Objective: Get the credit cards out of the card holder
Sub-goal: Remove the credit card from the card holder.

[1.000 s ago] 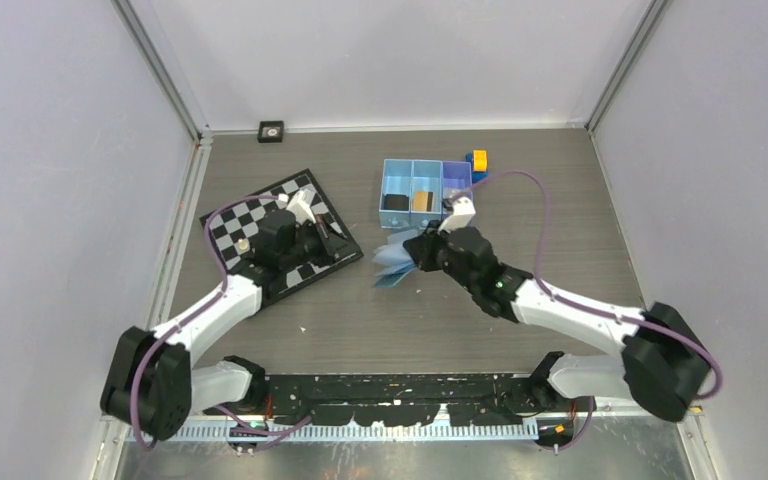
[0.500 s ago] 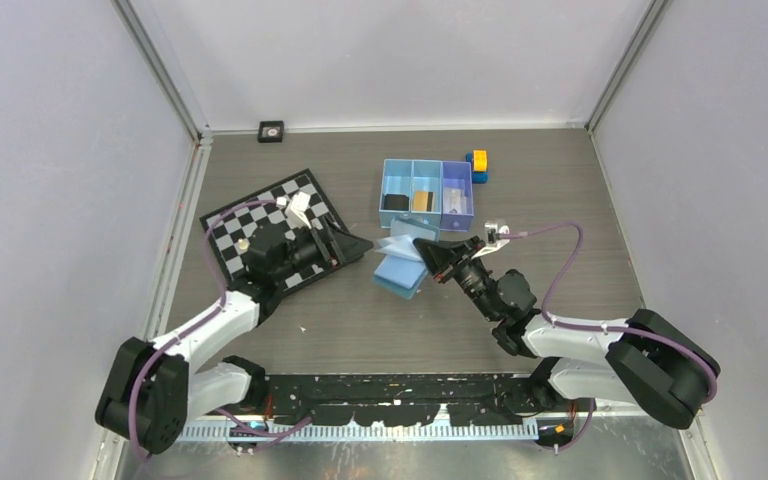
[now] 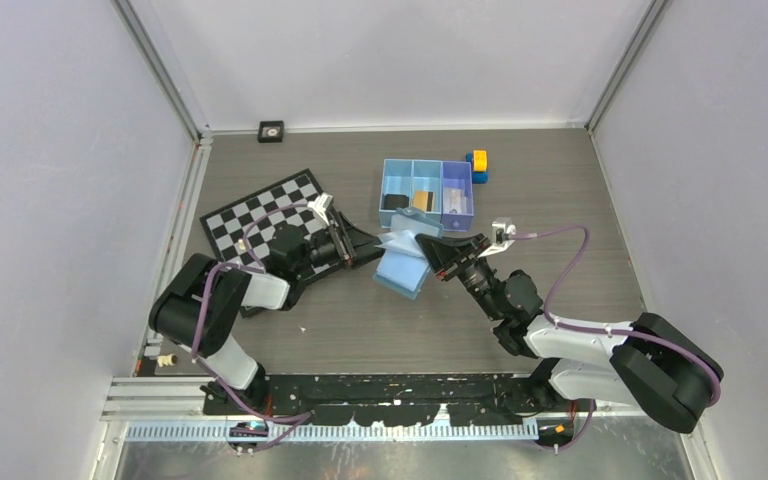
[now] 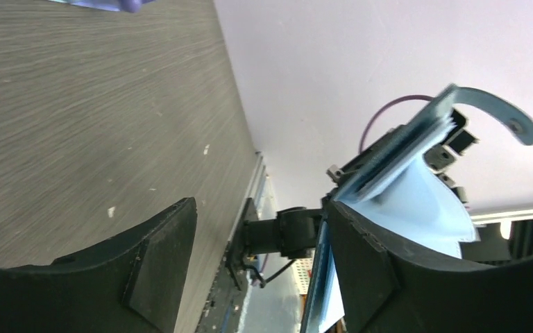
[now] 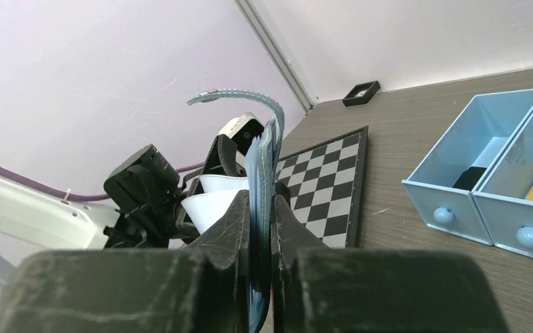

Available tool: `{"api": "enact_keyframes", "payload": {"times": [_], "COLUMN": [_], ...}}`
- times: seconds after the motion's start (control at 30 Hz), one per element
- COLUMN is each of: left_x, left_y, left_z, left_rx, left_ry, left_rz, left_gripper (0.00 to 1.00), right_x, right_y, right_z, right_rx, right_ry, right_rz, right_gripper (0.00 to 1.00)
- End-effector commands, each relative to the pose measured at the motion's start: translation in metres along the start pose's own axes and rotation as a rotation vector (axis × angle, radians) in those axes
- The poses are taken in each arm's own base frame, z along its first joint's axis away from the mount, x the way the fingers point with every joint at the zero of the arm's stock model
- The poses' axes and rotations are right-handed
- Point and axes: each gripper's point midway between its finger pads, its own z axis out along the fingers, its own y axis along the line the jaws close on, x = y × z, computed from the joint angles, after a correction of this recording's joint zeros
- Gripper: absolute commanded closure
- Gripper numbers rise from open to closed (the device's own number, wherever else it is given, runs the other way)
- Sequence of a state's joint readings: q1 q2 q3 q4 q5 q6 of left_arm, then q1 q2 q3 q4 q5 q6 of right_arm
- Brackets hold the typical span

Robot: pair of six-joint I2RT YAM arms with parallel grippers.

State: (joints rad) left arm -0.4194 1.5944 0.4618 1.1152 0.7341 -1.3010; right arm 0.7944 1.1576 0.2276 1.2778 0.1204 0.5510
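The card holder [image 3: 400, 268] is blue and hangs open above the table, just in front of the tray. My right gripper [image 3: 434, 256] is shut on its right edge; in the right wrist view the fingers [image 5: 239, 222] pinch the holder [image 5: 264, 156] edge-on. My left gripper [image 3: 363, 246] is open and points right at the holder's left side. In the left wrist view the light blue inside [image 4: 416, 201] shows behind the right-hand finger [image 4: 361, 257], and one flap edge reaches into the gap of that gripper [image 4: 260, 208]. The credit cards are hidden.
A chessboard [image 3: 260, 215] lies at the left under the left arm. The blue three-compartment tray [image 3: 384, 190] holds a black piece and a flat tan piece [image 3: 422, 200]. Yellow and blue blocks [image 3: 478, 165] stand by its back right corner. A small black square [image 3: 271, 131] sits by the back wall.
My left gripper has opened and swung right off the chessboard to the holder. My right arm has risen and turned, keeping its grip, and the holder now hangs more spread.
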Motion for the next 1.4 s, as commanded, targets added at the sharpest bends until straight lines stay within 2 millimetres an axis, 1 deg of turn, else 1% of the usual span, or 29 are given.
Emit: {"api": "enact_keyframes", "payload": {"times": [0.0,0.07,0.17,0.27,0.37,0.43,0.47,0.53,0.6,0.63,0.67,0.7,0.73,0.77,0.8,0.87,1.1,1.23,1.3,1.37], "left_x": [0.003,0.004,0.008,0.007,0.006,0.002,-0.001,-0.011,-0.021,-0.024,-0.026,-0.027,-0.027,-0.027,-0.027,-0.027,-0.027,-0.029,-0.035,-0.044], "left_y": [-0.062,-0.065,-0.070,-0.074,-0.071,-0.066,-0.062,-0.051,-0.044,-0.042,-0.040,-0.040,-0.040,-0.042,-0.044,-0.047,-0.045,-0.041,-0.034,-0.025], "left_z": [-0.001,-0.001,-0.001,-0.002,-0.002,-0.003,-0.004,-0.010,-0.019,-0.022,-0.026,-0.027,-0.029,-0.029,-0.030,-0.031,-0.029,-0.030,-0.034,-0.046], "left_rx": [0.245,0.252,0.263,0.269,0.250,0.222,0.201,0.156,0.130,0.124,0.117,0.112,0.109,0.112,0.118,0.121,0.115,0.101,0.074,0.042], "left_ry": [0.041,0.044,0.049,0.042,0.033,0.019,0.008,-0.040,-0.089,-0.107,-0.122,-0.132,-0.136,-0.136,-0.137,-0.140,-0.127,-0.149,-0.179,-0.239], "left_rz": [0.113,0.119,0.126,0.138,0.139,0.133,0.124,0.102,0.089,0.085,0.081,0.079,0.080,0.086,0.092,0.100,0.082,0.071,0.057,0.034], "left_gripper": [0.30,0.30,0.26,0.25,0.25,0.26,0.29,0.38,0.41,0.40,0.35,0.26,0.13,0.02,0.01,0.00,0.00,0.00,0.00,0.00], "right_x": [-0.031,-0.031,-0.026,-0.021,-0.016,-0.014,-0.014,-0.016,-0.018,-0.019,-0.020,-0.019,-0.018,-0.018,-0.016,-0.014,-0.004,-0.003,-0.005,-0.008], "right_y": [0.015,0.011,0.007,0.009,0.011,0.012,0.013,0.013,0.012,0.013,0.014,0.014,0.015,0.016,0.017,0.019,0.024,0.024,0.022,0.017], "right_z": [0.010,0.011,0.013,0.014,0.016,0.016,0.016,0.015,0.013,0.013,0.013,0.013,0.013,0.013,0.014,0.015,0.019,0.019,0.019,0.018], "right_rx": [-0.028,-0.006,0.015,0.001,-0.015,-0.027,-0.034,-0.033,-0.028,-0.031,-0.033,-0.037,-0.041,-0.049,-0.053,-0.065,-0.094,-0.098,-0.084,-0.058], "right_ry": [-0.110,-0.105,-0.085,-0.066,-0.048,-0.044,-0.046,-0.055,-0.061,-0.065,-0.066,-0.063,-0.059,-0.056,-0.050,-0.039,0.005,0.011,0.000,-0.013], "right_rz": [0.033,0.037,0.033,0.033,0.037,0.040,0.041,0.041,0.035,0.033,0.032,0.030,0.030,0.028,0.029,0.028,0.028,0.021,0.018,0.016], "right_gripper": [0.99,0.99,0.99,0.99,1.00,1.00,0.99,0.99,0.99,0.99,1.00,1.00,0.99,0.99,0.99,0.99,1.00,0.99,0.99,0.99]}}
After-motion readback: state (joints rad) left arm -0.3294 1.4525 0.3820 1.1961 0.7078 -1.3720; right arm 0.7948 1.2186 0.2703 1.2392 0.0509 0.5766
